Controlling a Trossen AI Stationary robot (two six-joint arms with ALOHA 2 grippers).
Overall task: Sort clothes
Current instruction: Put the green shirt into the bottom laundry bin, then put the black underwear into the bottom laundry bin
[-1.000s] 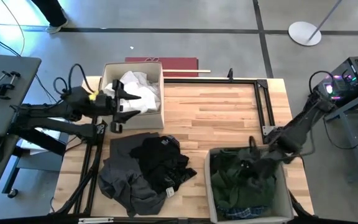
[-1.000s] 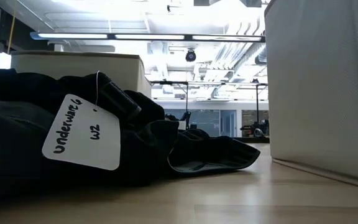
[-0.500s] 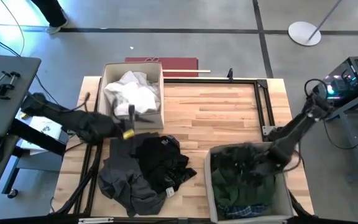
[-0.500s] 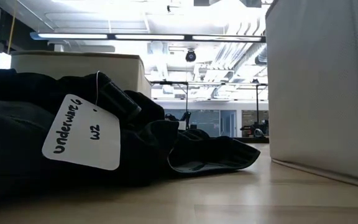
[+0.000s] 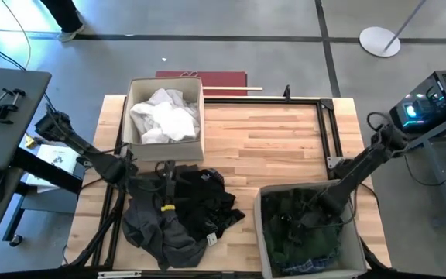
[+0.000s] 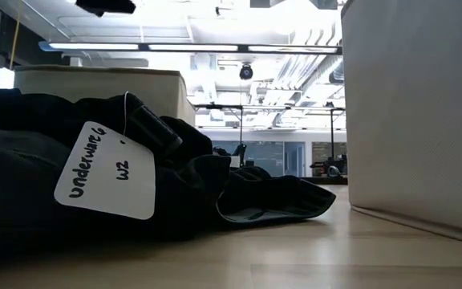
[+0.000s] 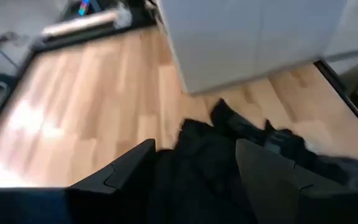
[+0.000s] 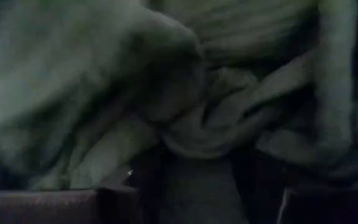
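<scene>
The left hand [image 5: 166, 186] hangs over the near-left part of the bench [image 5: 277, 147], above the heap of dark grey-black clothes [image 5: 178, 213] lying there — its two fingers [image 7: 120, 180] stand well apart with nothing between them, the dark fabric just below. A white paper tag [image 6: 107, 171] with handwriting rests on that heap. Behind it, at the far-left corner, a beige bin [image 5: 134, 97] holds the white pale pieces [image 5: 165, 116]. Bare wood lies between the two bins. At the near right a second beige bin [image 5: 260, 225] holds the dark green garment [image 5: 296, 229], with the blue-white plaid shirt [image 5: 308, 265] showing at its near edge. The right hand [image 5: 310, 219] is down inside this bin, partly open — green cloth [image 8: 166, 93] lies against it, but whether it grips any I cannot tell.
</scene>
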